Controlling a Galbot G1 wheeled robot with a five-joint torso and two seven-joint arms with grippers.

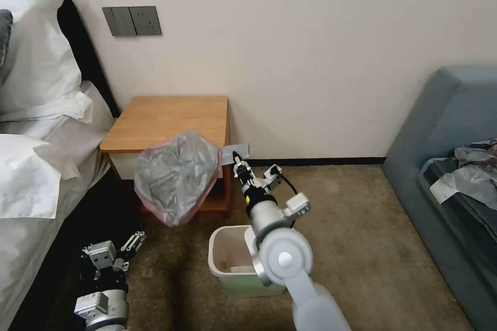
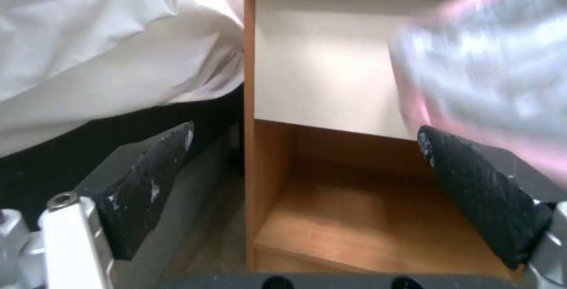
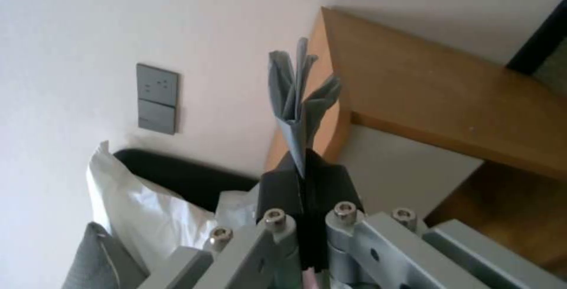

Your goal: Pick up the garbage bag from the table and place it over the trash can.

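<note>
Against the pale wall stood the table [image 1: 171, 116]; the garbage bag [image 1: 176, 178] hung billowed before its drawer, above the carpet beside the trash can [image 1: 233, 264], pinched in the right gripper's [image 1: 237, 159] closed fingers; the left gripper [image 1: 132, 243] waited low, spread, empty

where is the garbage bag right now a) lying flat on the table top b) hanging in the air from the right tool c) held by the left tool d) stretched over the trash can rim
b: the right tool is shut on a corner of the garbage bag, which hangs in front of the table, not yet over the trash can; the left tool is open, low by the bed.
</note>
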